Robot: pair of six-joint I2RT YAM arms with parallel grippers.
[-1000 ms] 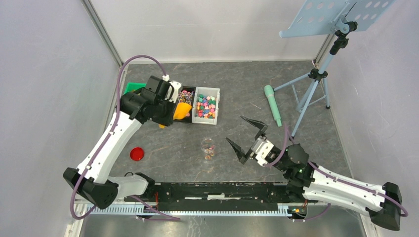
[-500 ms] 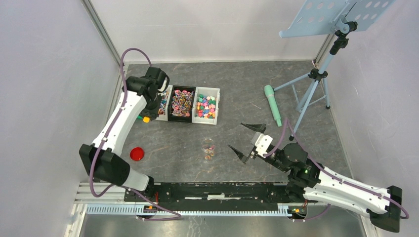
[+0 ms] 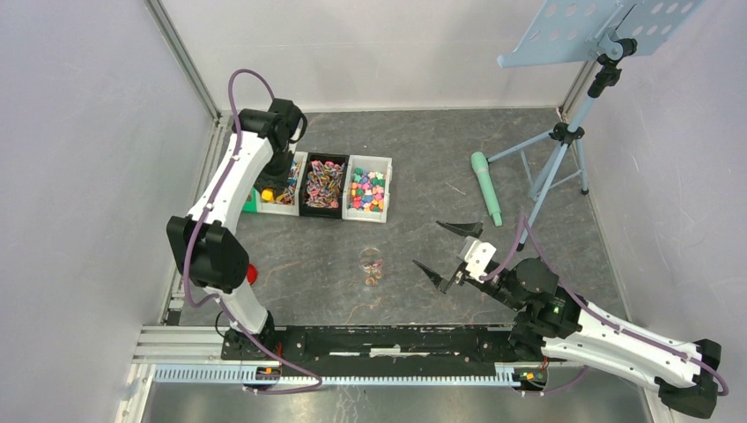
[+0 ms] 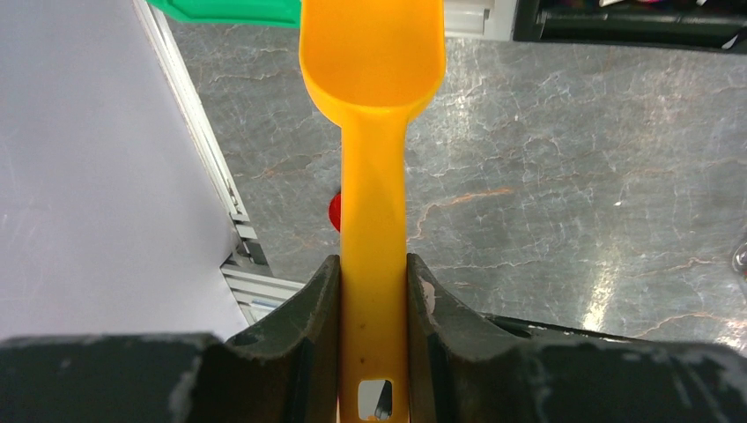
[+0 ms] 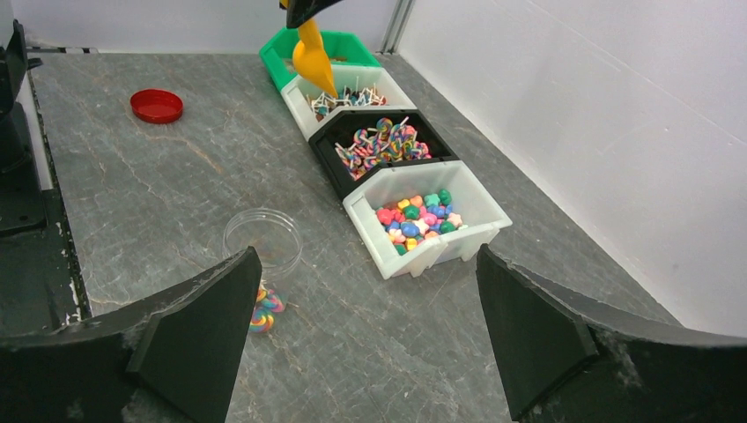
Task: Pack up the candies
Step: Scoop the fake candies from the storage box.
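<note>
The candies lie in three bins side by side: coloured sweets in the right white bin, lollipop swirls in the black bin, more in the left white bin. A clear jar stands in front of them with a few rainbow candies at its bottom. My left gripper is shut on the handle of the orange scoop. The scoop's bowl is empty and hangs over the left white bin. My right gripper stands open right of the jar, holding nothing.
A red lid lies on the table left of the jar, partly behind my left arm from above. A green bin sits at the left end of the row. A green microphone and a stand occupy the back right.
My left arm has swung left with the scoop, from over the black bin to the left white bin by the wall. The right gripper has shifted slightly and stays open.
</note>
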